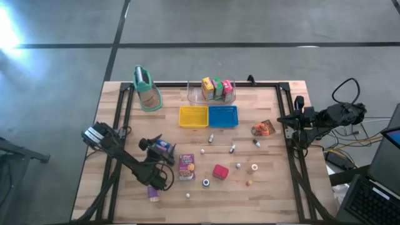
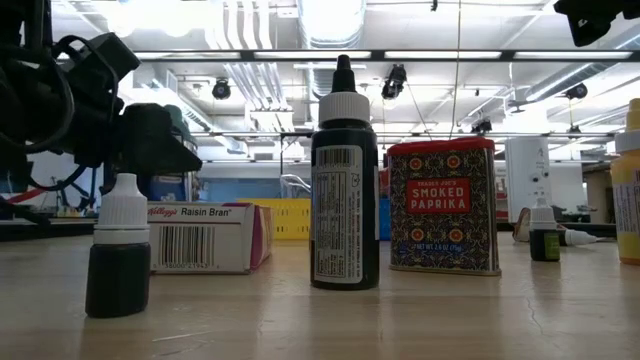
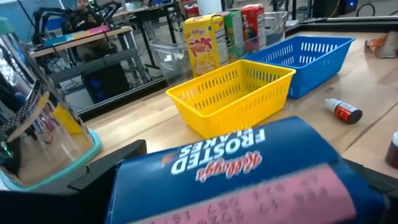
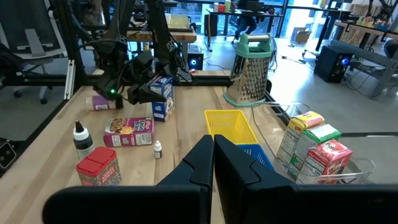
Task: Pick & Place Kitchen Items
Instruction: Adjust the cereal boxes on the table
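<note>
Your left gripper [image 1: 161, 147] straddles a glossy blue Frosted Flakes carton [image 3: 249, 168], jaws spread wide around it, above the wooden table's [image 1: 275, 200] left-front area. Just beside it lies a pink Raisin Bran carton [image 1: 186, 166], then a red paprika tin [image 1: 220, 172] and small dropper bottles. Beyond sit a yellow slatted plastic basket [image 1: 193, 116] and a blue one [image 1: 223, 115]. Your right gripper [image 4: 212, 163] waits pressed shut at the right edge.

Grey concrete floor [image 1: 250, 19]; ceiling lights [image 2: 330, 15]
</note>
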